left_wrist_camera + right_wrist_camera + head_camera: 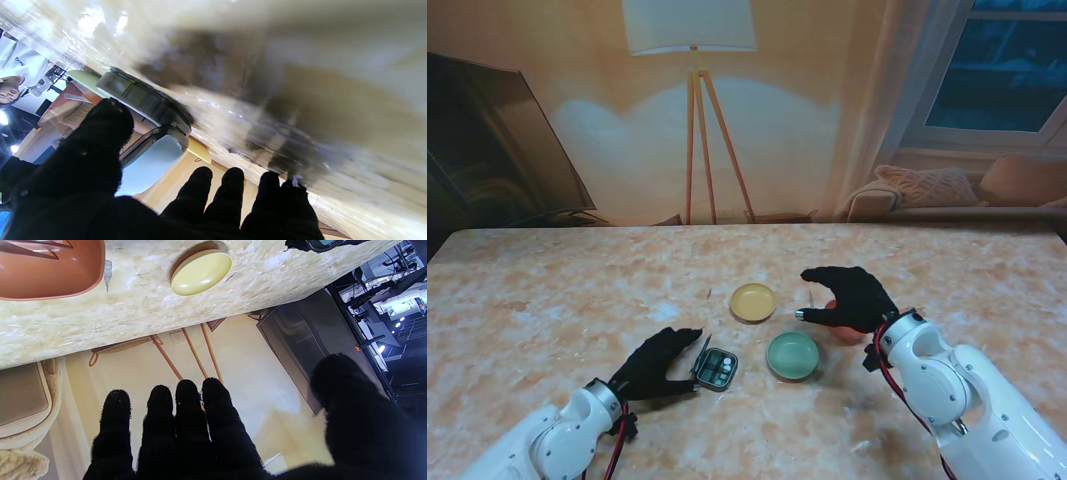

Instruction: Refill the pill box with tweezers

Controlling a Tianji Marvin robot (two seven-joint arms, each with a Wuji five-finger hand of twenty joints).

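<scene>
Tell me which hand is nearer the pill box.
Left. The left hand sits right beside the open pill box, fingers by its lid. The right hand hovers farther off, beyond the green dish.

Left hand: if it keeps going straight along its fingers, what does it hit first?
Most likely the pill box. The left hand points toward the robot's right, fingertips right at the box's raised lid. Past it on about the same line sits the green dish. Contact is unclear in the blurred wrist view.

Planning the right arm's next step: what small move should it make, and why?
Probably lower the right hand into the orange dish to grasp the tweezers lying there. Its fingers are spread and empty, and the pill box sits open beside the left hand.
</scene>
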